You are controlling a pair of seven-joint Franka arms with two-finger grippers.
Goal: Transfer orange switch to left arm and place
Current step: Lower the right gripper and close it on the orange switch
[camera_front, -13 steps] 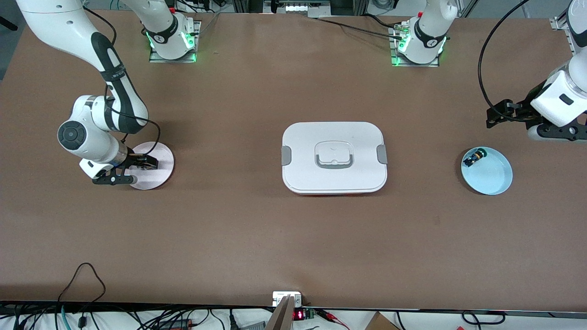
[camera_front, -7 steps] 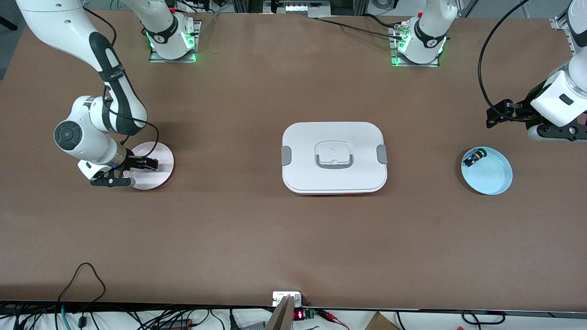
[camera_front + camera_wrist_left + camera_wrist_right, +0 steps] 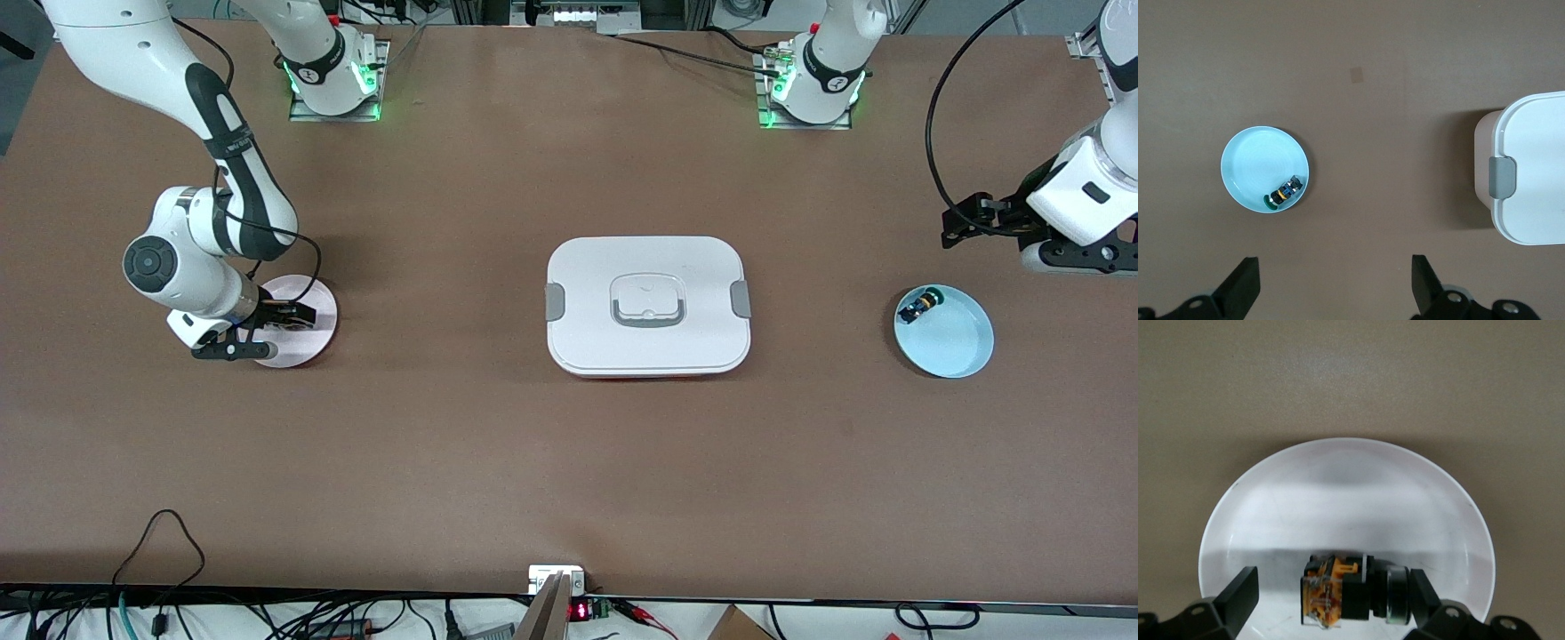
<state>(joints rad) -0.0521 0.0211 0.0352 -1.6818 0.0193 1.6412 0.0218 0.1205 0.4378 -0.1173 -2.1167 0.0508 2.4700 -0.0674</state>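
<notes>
On the pink plate, the orange switch is lying between the right gripper's wide-spread fingers; the left gripper, also spread wide, is waiting near the blue plate that has a black-blue switch on it; the box is sitting closed between both plates.

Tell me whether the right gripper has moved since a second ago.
Yes, slightly. Against the pink plate, which has stayed put, the right gripper has shifted a little toward the box, fingers open around the orange switch.

The big white box sits in the middle of the table and blocks the way across. Bare table lies all around the box, on every side.
</notes>
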